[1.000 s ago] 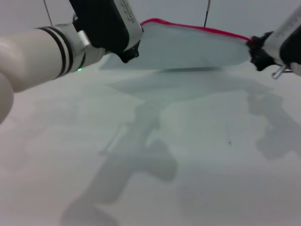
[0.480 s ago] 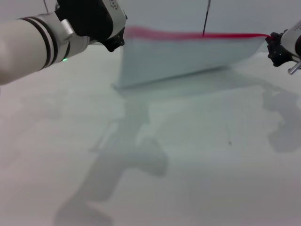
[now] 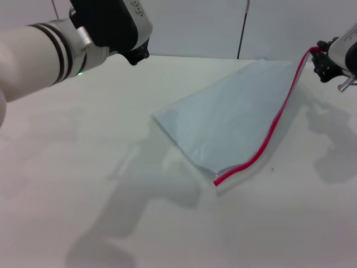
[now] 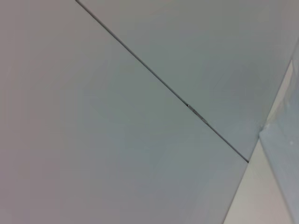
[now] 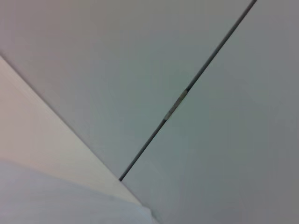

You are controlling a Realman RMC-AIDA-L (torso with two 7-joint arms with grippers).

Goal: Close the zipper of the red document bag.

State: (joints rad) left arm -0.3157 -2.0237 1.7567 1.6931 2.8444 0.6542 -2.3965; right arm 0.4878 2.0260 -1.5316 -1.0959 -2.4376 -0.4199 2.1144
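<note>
The red document bag (image 3: 234, 117), a flat pale blue-grey pouch, lies slanted across the table in the head view. Its far right corner is lifted. The zipper (image 3: 273, 131) is a thin red strip along its right edge, running from the near corner up to my right gripper (image 3: 322, 61). That gripper is shut on the strip's far end, at the right edge of the view. My left gripper (image 3: 136, 53) hovers at the far left, well apart from the bag, with nothing in it. Neither wrist view shows any fingers.
The white table (image 3: 83, 167) stretches around the bag, with arm shadows on it. A thin dark seam runs down the wall behind. Both wrist views show mostly grey wall panels with a dark seam (image 4: 154, 74).
The bag was stretched in the air between both grippers. It has come away from my left gripper and dropped flat onto the table, still held at the right end.
</note>
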